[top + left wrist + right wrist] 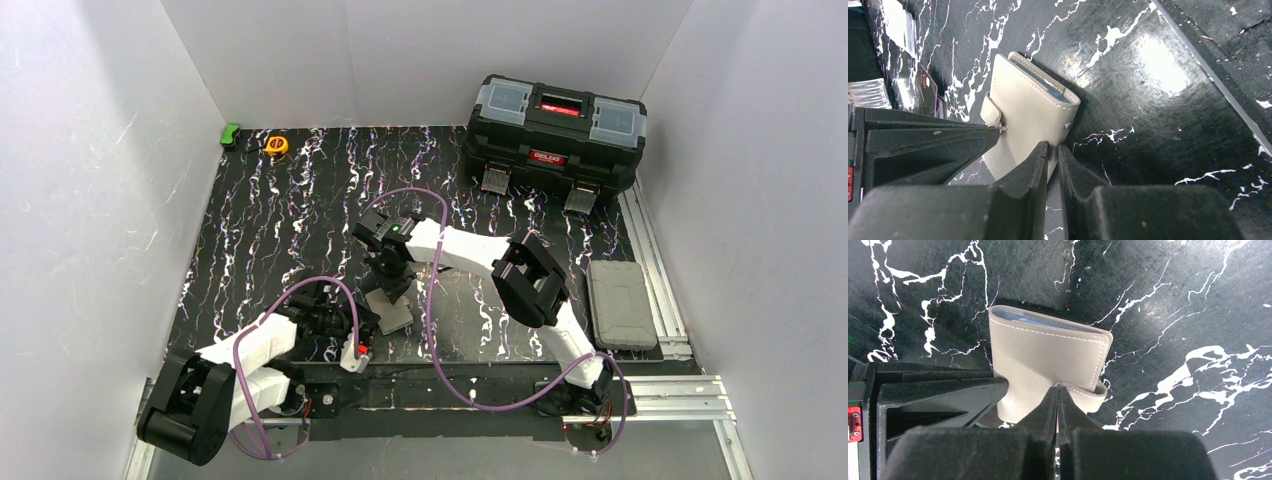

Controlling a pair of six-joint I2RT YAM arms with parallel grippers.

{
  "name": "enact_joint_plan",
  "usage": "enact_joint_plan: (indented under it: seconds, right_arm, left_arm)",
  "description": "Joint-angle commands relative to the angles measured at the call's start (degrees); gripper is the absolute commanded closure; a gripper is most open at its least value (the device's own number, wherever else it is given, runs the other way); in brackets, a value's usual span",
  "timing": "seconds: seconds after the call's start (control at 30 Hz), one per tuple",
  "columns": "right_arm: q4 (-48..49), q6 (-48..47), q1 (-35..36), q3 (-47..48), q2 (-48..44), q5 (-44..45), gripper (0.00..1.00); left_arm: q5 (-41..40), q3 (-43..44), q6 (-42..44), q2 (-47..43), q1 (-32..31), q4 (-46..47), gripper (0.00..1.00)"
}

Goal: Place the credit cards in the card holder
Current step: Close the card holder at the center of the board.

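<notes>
The taupe card holder (393, 313) sits near the table's front edge, between my two grippers. In the left wrist view the card holder (1030, 107) shows its unsnapped tab (991, 107) and a bluish edge in its open mouth. My left gripper (1053, 149) is shut on its near corner. From the right wrist the card holder (1048, 352) shows its stitched back. My right gripper (1058, 386) is shut on the free end of the tab (1090, 392), which runs into the fingertips. Pale credit cards (870, 92) lie fanned to the right of the card holder, with the toolbox's metal latch beyond them.
A black toolbox (555, 125) stands at the back right, and a grey case (620, 302) lies on the rails to the right. A yellow tape measure (275, 145) and a green object (231, 134) sit at the back left. White walls enclose the table.
</notes>
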Motion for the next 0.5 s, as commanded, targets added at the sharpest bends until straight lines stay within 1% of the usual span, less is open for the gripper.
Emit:
enact_joint_plan:
  seconds: [0.0, 0.3, 0.47]
  right_arm:
    - [0.32, -0.06, 2.89, -2.2, 6.1, -1.31, 0.99]
    - [0.73, -0.07, 3.49, -3.34, 7.41, -0.71, 0.99]
    - [2.28, 0.38, 3.6, -7.29, 5.4, 0.35, 0.99]
  left_arm:
    - [-2.2, 0.46, -1.61, 1.54, -0.12, -2.1, 0.92]
    - [-2.73, 0.97, -1.5, 2.09, -0.16, -2.18, 0.92]
    - [-2.64, 1.08, -1.41, 2.36, -0.12, -2.23, 0.92]
